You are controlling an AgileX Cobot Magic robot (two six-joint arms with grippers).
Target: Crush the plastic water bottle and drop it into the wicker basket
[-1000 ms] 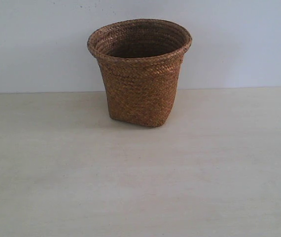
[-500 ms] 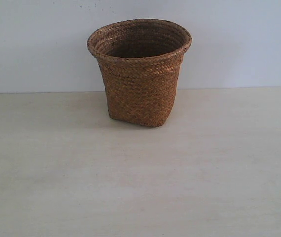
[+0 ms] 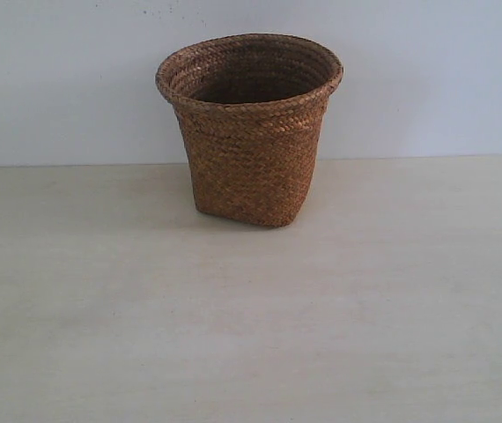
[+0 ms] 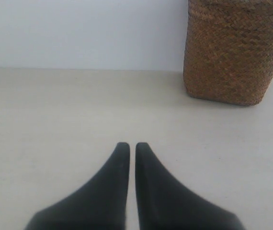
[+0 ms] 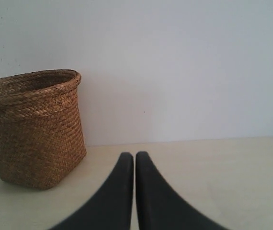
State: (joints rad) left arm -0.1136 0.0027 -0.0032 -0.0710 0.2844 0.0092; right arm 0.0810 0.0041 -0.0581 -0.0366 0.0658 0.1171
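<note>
Wicker basket [image 3: 249,132] stood upright on the pale tabletop [image 3: 251,335], toward its far edge and close to the white wall [image 3: 57,79], mouth open upward; its inside was too dark to read. Left pincer [image 4: 132,146] hung well above the tabletop, black fingers drawn together with only a sliver between them, gripping nothing, the basket ahead and apart. Right pincer [image 5: 134,155] was likewise closed to a slit and empty, apart from the basket.
</note>
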